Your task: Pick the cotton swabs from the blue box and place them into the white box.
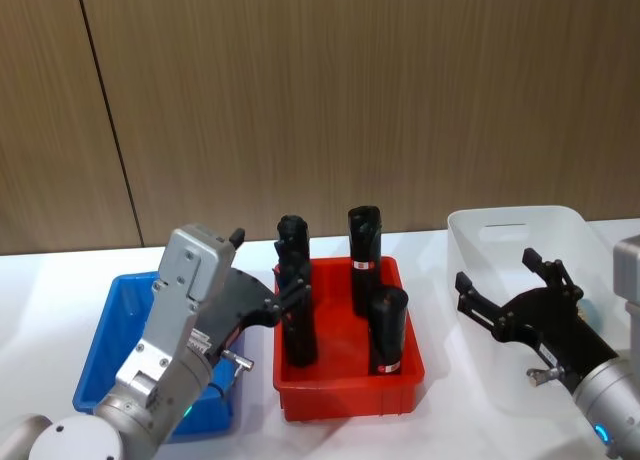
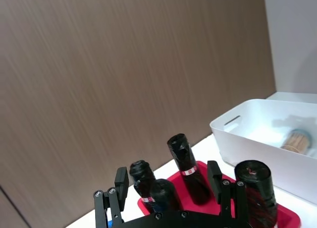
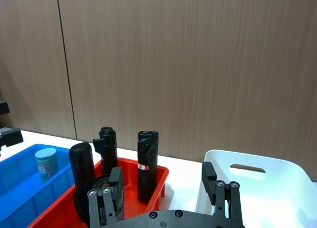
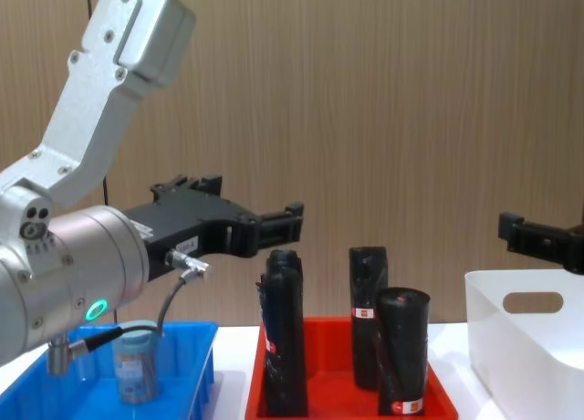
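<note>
- The left pincer (image 2: 167, 176) hangs wide and empty. It is raised above the place where the blue box (image 1: 118, 310) meets the red tray (image 1: 350, 395), with its fingers pointing to the wall.
- The jar of cotton swabs (image 4: 135, 365) to be taken stands upright in the blue box, lower than this pincer and back toward its wrist.
- I think the pincer should draw back, turn down and come straight over the lid, then close on the clear body. The black rolls (image 1: 362, 245) stand just beside the fingers and could be knocked.
- The right pincer (image 1: 500, 272) is spread too and holds nothing, over the white box (image 1: 480, 242).
- In the white box, below that pincer, one swab jar (image 2: 297, 141) lies on its side.
- The red tray holds four black rolls, all upright.
</note>
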Controlling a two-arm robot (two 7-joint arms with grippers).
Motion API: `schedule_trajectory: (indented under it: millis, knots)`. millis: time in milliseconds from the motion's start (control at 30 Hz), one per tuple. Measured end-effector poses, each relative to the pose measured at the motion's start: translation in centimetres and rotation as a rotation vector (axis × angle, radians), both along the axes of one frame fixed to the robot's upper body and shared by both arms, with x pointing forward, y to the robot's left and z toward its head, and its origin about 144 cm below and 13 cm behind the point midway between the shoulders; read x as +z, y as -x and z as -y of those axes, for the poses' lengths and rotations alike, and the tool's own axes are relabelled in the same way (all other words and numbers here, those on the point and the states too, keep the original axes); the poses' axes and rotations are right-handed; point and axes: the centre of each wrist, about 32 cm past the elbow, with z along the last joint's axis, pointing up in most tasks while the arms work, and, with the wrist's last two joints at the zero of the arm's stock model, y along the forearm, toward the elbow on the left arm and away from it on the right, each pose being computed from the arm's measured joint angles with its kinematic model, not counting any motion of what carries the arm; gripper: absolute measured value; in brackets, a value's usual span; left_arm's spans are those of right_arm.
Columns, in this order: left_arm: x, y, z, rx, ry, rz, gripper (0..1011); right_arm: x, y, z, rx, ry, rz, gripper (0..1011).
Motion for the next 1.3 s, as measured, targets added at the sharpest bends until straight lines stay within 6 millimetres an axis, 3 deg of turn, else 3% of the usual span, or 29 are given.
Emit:
schedule_trajectory:
  millis: [700,1300]
  knots:
    - [0.0,0.4,0.4,0.038,0.007,0.021,1003,0.0,-0.1,0.1,0.011,-0.005,-0.010,1001]
    - [0.0,0.4,0.4,0.039,0.006,0.020,1003,-0.3,-1.2,1.2,0.140,-0.005,-0.118,1001]
